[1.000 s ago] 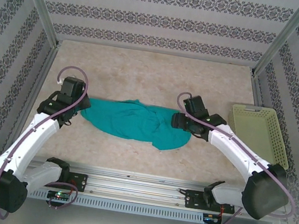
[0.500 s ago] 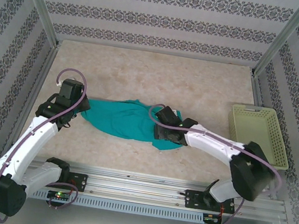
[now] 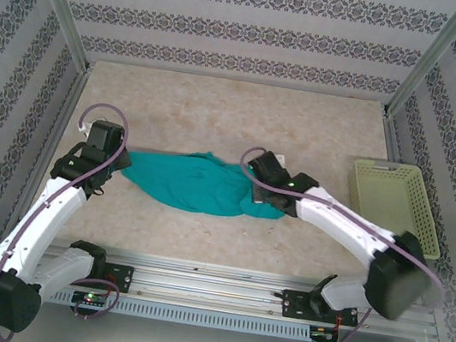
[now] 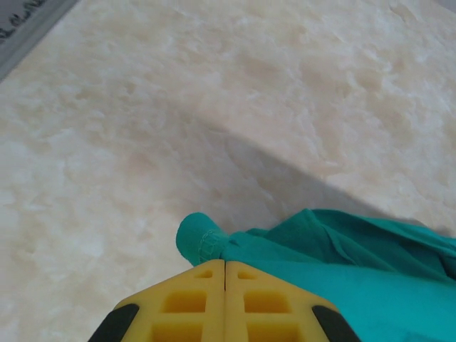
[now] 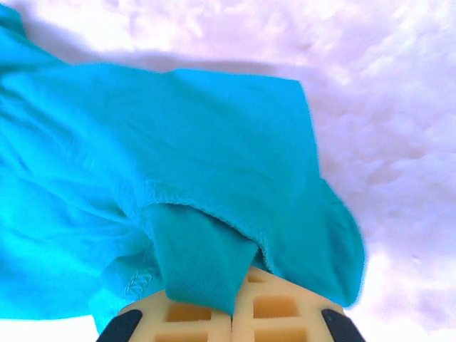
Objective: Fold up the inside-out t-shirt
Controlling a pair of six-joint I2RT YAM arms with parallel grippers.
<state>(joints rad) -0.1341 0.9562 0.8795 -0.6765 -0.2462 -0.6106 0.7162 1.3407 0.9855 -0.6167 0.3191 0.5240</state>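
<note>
1. Teal-green soft cloth t-shirt [image 3: 192, 181] lies bunched mid-table on the beige marbled tabletop [image 3: 237, 112].
2. Left gripper [image 4: 225, 269] is clamped on its hemmed left end; right gripper [image 5: 235, 293] pinches a hemmed fold at the right.
3. Both ends held, probably to stretch it flat.

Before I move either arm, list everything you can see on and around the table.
t-shirt: one, teal-green, bunched in a band across the middle of the table, between the two grippers
basket: one, pale yellow-green, at the table's right edge, apart from the t-shirt
table: one, beige marbled, under everything
patterned walls: grey on white, back and both sides
left gripper: one, yellow, shut on the t-shirt's left end
right gripper: one, yellow, shut on a fold at the t-shirt's right end
</note>
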